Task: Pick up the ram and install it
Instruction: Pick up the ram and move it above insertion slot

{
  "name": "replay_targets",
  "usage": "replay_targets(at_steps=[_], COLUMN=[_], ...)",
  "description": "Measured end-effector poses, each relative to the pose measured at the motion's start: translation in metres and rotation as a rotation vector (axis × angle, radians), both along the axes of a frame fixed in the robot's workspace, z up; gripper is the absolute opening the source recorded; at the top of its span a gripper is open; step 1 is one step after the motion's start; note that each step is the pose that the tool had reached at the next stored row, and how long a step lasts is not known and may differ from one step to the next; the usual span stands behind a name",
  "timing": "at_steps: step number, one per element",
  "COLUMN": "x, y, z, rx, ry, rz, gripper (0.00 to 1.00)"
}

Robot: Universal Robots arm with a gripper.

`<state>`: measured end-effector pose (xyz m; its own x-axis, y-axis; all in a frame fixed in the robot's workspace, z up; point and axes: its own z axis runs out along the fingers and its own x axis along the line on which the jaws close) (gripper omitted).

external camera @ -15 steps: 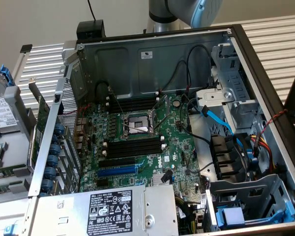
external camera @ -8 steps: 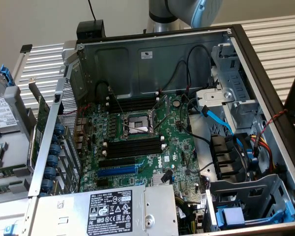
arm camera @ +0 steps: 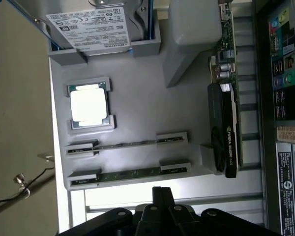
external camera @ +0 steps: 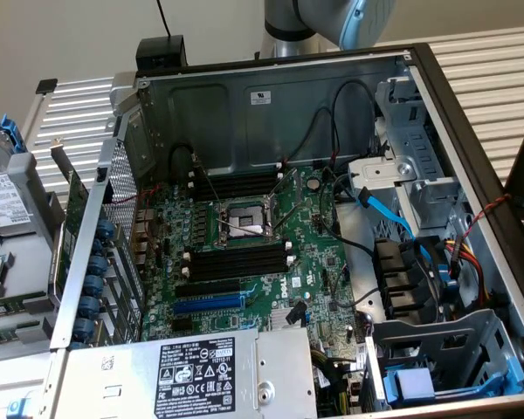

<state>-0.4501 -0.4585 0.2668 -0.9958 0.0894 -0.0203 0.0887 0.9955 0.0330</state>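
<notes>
Wrist view, nearest first: the black pincer (arm camera: 162,192) has its fingers pressed together and grips nothing. It hovers just short of the ram (arm camera: 132,173), a long, thin green stick that stands on edge, each end seated in a small grey bracket of a grey tray (arm camera: 137,98). The stick looks level and untouched, with a row of small dark chips faintly visible along it.

Just beyond it, a second stick (arm camera: 125,145) sits the same way in its own brackets. Farther on in the same tray lie a square processor chip (arm camera: 88,106) and then a hard drive (arm camera: 96,22). A black graphics card (arm camera: 226,128) stands along the tray's right side.

In the exterior view, the open computer case (external camera: 271,105) fills the centre of the frame, and the black memory slots (external camera: 236,262) on its green motherboard (external camera: 314,253) appear empty. Judging from this, the task has barely begun: the ram is neither lifted nor installed.
</notes>
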Motion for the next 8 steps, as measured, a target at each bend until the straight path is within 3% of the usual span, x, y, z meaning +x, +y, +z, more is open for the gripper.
replay_targets(at_steps=[5, 8], x=[0.0001, 0.0001], y=[0.0000, 0.0027], z=[-0.0002, -0.0011], rx=[0.0004, 0.0003], ry=[0.0001, 0.0001], rz=[0.000, 0.001], gripper=[0.11, 0.11])
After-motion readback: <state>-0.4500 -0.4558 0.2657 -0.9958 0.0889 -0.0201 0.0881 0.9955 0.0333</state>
